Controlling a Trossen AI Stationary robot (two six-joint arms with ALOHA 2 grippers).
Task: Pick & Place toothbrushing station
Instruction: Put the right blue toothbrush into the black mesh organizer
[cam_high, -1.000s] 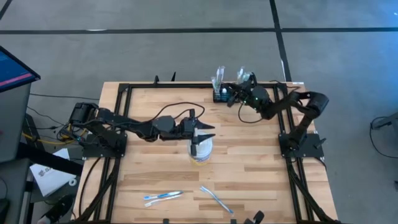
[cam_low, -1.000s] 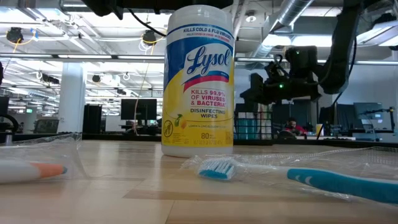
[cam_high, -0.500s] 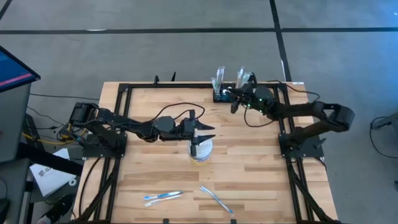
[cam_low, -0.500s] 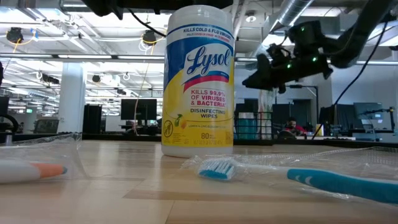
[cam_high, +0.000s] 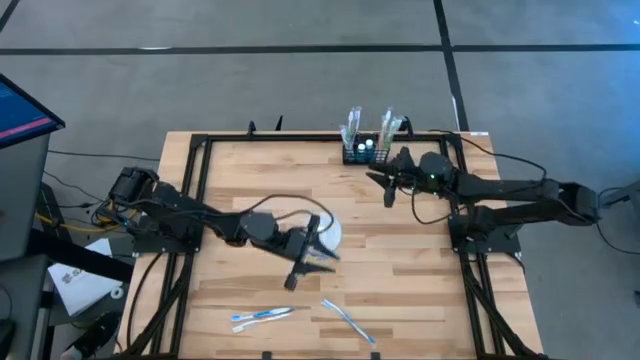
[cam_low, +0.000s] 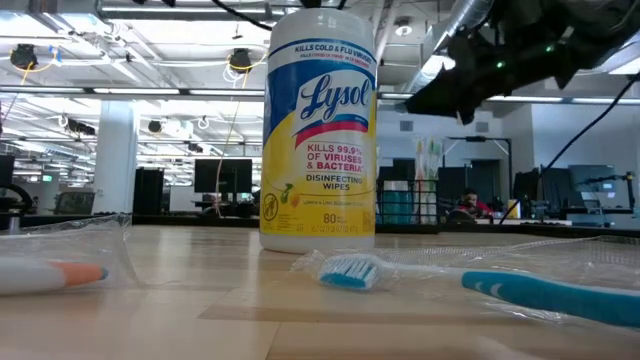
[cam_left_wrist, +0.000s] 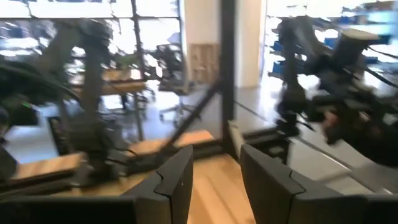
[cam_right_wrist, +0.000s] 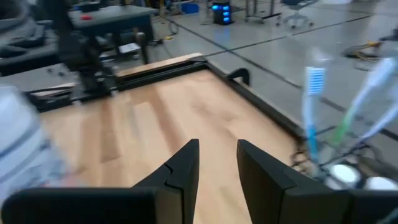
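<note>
A: Where's the toothbrushing station (cam_high: 362, 152)?

B: Far table edge, brushes upright in it. Right gripper (cam_high: 385, 187) is just beside it, fingers apart, empty.

A: How will it handle?

B: Light, stiff wire rack, prob tippy. I'd grab the rim. Left gripper (cam_high: 308, 262) is near the white tub (cam_high: 326, 232), open too.
</note>
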